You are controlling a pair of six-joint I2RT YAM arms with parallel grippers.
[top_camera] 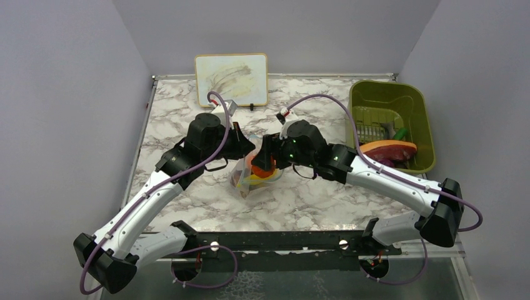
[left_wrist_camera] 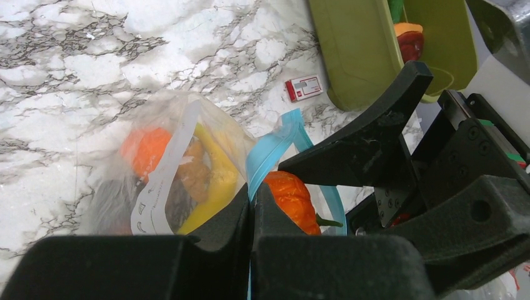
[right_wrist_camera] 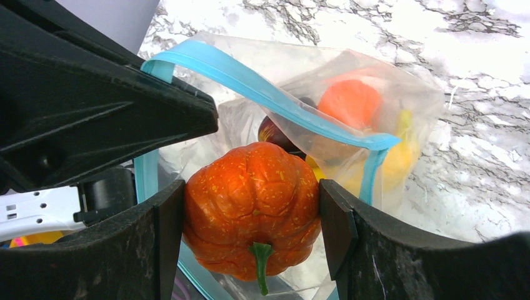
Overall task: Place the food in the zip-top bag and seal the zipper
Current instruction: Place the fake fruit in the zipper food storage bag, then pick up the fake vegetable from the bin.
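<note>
While left pincer [left_wrist_camera: 252, 199] pins zipper [left_wrist_camera: 270, 152] | right pincer [right_wrist_camera: 251, 209] holds pumpkin [right_wrist_camera: 250, 178] at mouth

Robot lab cell: plain grey walls [top_camera: 62, 94] boxing marble-print table [top_camera: 181, 112]; left arm [top_camera: 150, 194], right arm [top_camera: 394, 181] bolted to front rail [top_camera: 281, 240].

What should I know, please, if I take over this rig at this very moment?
Left gripper: fingers shut on the zipper, holding the zip-top bag open at its mouth.
Right gripper: fingers clamp an orange pumpkin at the bag's open mouth, not yet released.
Done: a banana, an orange round piece and a dark piece are inside the bag.
Left to do: drop the pumpkin in. A red-and-orange piece and a green piece lie in the green bin; bag them, then seal the zipper.
</note>
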